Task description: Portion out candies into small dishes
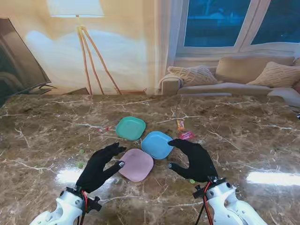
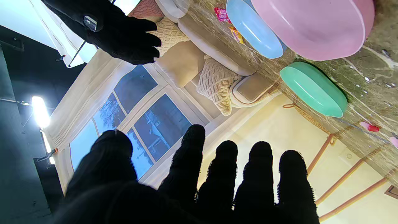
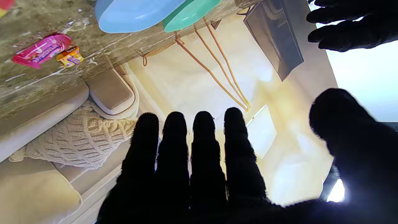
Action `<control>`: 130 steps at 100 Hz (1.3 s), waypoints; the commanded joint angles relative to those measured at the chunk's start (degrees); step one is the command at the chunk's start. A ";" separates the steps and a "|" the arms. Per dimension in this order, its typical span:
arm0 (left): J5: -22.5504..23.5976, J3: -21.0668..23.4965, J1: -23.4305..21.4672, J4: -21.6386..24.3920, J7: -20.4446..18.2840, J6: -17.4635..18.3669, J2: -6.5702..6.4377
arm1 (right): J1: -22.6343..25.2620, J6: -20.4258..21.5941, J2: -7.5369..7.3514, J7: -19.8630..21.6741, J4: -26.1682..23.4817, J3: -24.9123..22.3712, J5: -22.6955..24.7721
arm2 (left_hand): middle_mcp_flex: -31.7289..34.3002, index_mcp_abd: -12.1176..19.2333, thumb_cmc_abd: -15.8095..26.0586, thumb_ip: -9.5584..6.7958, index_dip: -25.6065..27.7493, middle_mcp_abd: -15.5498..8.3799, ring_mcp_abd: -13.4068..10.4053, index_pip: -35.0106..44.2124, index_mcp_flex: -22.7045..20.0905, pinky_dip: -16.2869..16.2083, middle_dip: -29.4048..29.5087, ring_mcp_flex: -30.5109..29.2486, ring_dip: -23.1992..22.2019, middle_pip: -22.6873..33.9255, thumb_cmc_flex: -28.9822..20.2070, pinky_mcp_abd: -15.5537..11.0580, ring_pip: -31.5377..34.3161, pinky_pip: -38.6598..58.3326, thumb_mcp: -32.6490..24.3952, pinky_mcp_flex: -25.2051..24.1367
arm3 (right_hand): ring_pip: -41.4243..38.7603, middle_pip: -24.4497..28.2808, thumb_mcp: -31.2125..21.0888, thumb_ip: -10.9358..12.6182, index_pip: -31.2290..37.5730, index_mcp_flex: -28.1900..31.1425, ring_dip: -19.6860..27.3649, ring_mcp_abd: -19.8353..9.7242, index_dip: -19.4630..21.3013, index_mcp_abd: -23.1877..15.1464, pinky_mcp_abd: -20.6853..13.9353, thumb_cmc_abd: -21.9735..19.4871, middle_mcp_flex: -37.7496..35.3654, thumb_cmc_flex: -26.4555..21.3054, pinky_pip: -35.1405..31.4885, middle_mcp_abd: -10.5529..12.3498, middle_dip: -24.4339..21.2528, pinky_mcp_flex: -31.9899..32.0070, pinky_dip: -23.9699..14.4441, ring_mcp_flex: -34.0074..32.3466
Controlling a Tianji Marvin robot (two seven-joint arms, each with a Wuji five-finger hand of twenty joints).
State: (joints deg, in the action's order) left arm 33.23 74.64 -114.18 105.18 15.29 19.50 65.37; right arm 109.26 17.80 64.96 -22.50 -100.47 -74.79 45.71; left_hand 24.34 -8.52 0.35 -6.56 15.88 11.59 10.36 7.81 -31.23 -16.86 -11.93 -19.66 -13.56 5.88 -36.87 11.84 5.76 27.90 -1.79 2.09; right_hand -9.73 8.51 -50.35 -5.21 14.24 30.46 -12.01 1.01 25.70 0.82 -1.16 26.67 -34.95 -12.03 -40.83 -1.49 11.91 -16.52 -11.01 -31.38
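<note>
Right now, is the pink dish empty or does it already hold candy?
Empty. The pink dish shows a bare inside in the stand view and the left wrist view. The wrapped candies lie on the table beyond the blue dish.

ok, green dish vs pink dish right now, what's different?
The green dish lies farthest from me; the pink dish lies nearest, between the two hands. The pink dish touches or slightly overlaps the blue dish; the green dish shows only a narrow gap or contact with it. The left hand has fingers at the pink dish's rim; small red candies lie just left of the green dish. Shared: same rounded-square shape, similar size, both empty.
</note>
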 commanded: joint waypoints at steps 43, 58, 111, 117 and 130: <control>-0.23 0.21 -0.43 -0.13 0.16 -0.21 0.18 | 1.79 -1.34 -0.32 1.62 -1.65 -1.06 1.06 | -0.17 0.26 2.31 0.76 -0.76 -0.73 -1.40 -0.59 0.56 1.08 0.56 -0.01 0.52 0.33 -0.76 -1.71 -0.26 1.63 1.09 -0.67 | 0.60 -0.49 0.59 1.91 0.13 0.37 0.40 -2.30 0.15 -1.09 -0.27 -0.46 -0.15 1.96 -0.51 0.58 0.26 0.36 1.07 -1.69; 0.14 0.48 -0.72 0.08 0.25 -0.19 0.15 | 2.49 -1.74 -0.60 2.31 -1.83 -1.74 2.15 | -0.12 0.31 2.30 0.76 -0.76 -0.72 -1.35 -0.58 0.52 1.08 0.57 -0.03 0.52 0.33 -0.79 -1.77 -0.27 1.65 1.09 -0.64 | 0.08 -0.33 0.19 1.82 0.30 0.62 -0.34 -0.95 0.25 -1.32 1.22 -0.06 -0.19 1.48 -0.68 0.60 0.59 1.23 0.51 -1.18; 0.95 0.62 -0.56 0.30 -0.17 -1.12 -0.01 | 4.21 -6.17 -2.07 6.25 0.22 -5.50 8.57 | -0.10 0.29 2.31 0.77 -0.71 -0.65 -1.41 -0.55 0.53 1.13 0.53 0.05 0.54 0.31 -0.88 -1.74 -0.31 1.58 1.09 -0.68 | 0.07 -0.78 -11.07 -1.82 5.96 7.62 -2.18 -0.43 4.93 -2.77 2.34 14.35 1.63 -7.13 2.94 -0.49 1.31 3.56 -3.82 2.29; 1.03 0.68 -0.58 0.33 -0.17 -1.23 -0.01 | 4.52 -6.59 -2.19 6.97 0.40 -6.02 8.86 | -0.10 0.40 2.26 0.77 -0.69 -0.74 -1.41 -0.51 0.44 1.13 0.53 -0.05 0.53 0.30 -0.92 -1.69 -0.26 1.58 1.08 -0.68 | 0.06 -0.73 -11.51 -1.92 6.08 8.00 -2.17 -0.41 5.08 -2.87 2.35 15.34 1.65 -7.82 3.13 -0.63 1.30 3.66 -3.93 2.48; 1.01 0.93 -0.76 0.58 -0.35 -1.52 -0.03 | 4.87 -7.65 -2.45 8.43 0.95 -6.67 9.52 | -0.11 0.33 2.27 0.77 -0.69 -0.63 -1.37 -0.53 0.48 1.14 0.52 0.00 0.53 0.31 -0.95 -1.77 -0.28 1.56 1.08 -0.72 | -0.17 -0.67 -13.15 -2.34 6.44 8.43 -2.22 -0.39 5.58 -3.11 2.53 18.01 1.96 -9.16 3.44 -0.69 1.20 3.61 -4.24 2.50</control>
State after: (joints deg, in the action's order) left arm 34.09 75.55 -114.47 105.46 15.09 18.38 65.37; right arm 113.37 11.08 62.99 -15.31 -100.67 -81.21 54.94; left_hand 24.34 -8.52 0.36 -6.56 15.88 11.59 10.33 7.81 -31.23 -16.83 -11.93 -19.66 -13.56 5.89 -36.87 11.84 5.76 27.92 -1.79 2.07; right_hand -9.84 8.51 -61.43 -5.74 19.87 37.15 -13.37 1.07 30.29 -1.26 1.39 42.46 -34.80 -19.57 -38.87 -1.74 12.75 -13.72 -13.75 -31.28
